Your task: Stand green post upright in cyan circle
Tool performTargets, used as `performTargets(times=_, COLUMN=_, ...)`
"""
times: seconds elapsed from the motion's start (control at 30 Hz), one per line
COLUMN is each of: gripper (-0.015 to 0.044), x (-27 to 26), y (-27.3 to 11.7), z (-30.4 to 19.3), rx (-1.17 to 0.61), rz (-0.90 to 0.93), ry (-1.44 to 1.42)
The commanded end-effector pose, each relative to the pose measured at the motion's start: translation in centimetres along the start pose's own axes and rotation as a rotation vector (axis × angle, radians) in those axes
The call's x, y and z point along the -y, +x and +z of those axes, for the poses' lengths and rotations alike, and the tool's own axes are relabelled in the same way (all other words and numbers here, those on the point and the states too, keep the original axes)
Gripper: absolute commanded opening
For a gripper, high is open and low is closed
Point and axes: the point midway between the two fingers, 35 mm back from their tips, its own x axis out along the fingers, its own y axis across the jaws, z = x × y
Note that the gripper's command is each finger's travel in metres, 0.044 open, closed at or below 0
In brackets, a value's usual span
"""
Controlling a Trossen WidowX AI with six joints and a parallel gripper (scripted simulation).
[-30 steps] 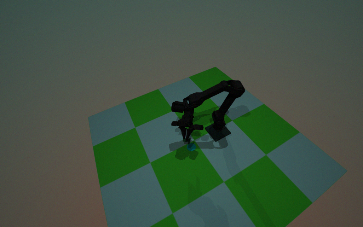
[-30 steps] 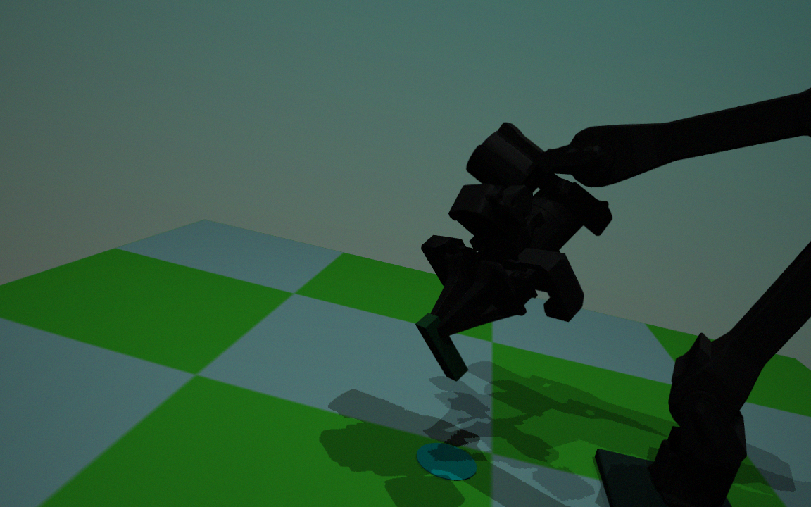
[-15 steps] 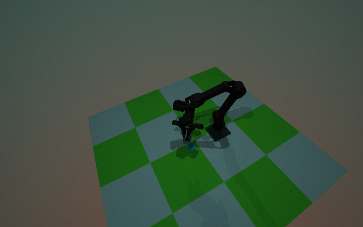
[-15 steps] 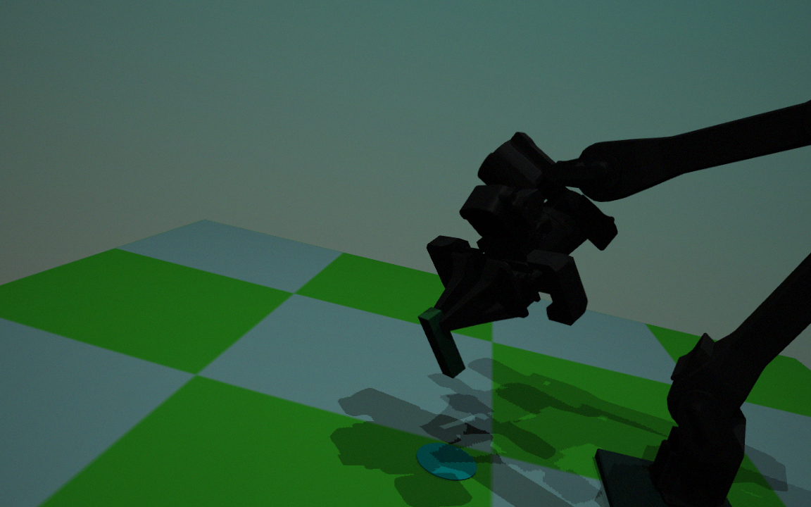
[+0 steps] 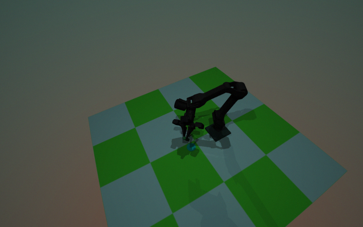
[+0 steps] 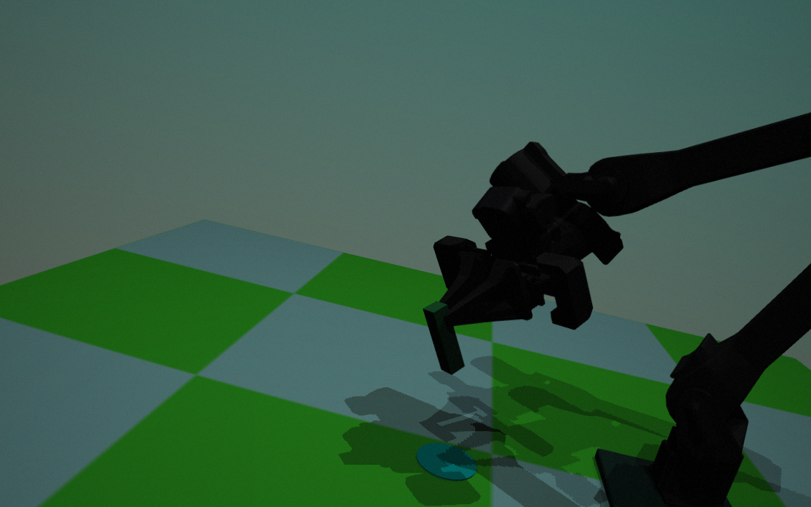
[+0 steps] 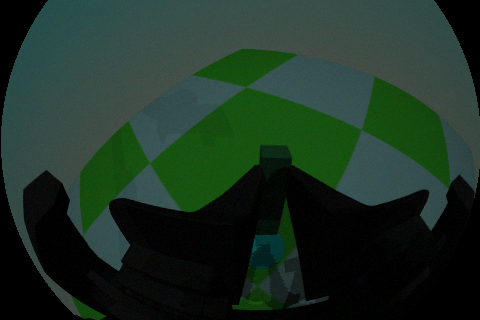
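My gripper [image 5: 186,137] [image 6: 445,313] [image 7: 273,172] is shut on the green post [image 6: 444,343] [image 7: 275,152], near its upper end. The post looks dark green and hangs in the air. It is close to upright but still tilted in the exterior view, its lower end leaning toward the arm's base. In the top view the fingers hide most of it. The cyan circle [image 5: 191,147] [image 6: 446,462] [image 7: 267,255] lies flat on the floor below the post, partly in shadow. In the wrist view it shows between the fingers, just beyond the post's lower end.
The floor is a checkered mat [image 5: 182,180] [image 6: 207,441] [image 7: 220,130] of green and grey-blue squares. The arm's base plate [image 5: 218,135] [image 6: 621,482] stands to the right of the circle in the top and exterior views. Shadows of the arm fall around the circle.
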Motion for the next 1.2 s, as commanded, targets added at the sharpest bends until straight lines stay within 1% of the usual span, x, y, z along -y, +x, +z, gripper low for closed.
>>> performTargets(times=0.0, gripper=0.0023, x=-0.1, y=-0.2, z=0.1, rx=0.033, rz=0.003, ry=-0.015)
performTargets(times=1.17, gripper=0.0023, x=-1.0, y=-2.0, z=-0.4, rx=0.25, rz=0.016, ry=-0.101)
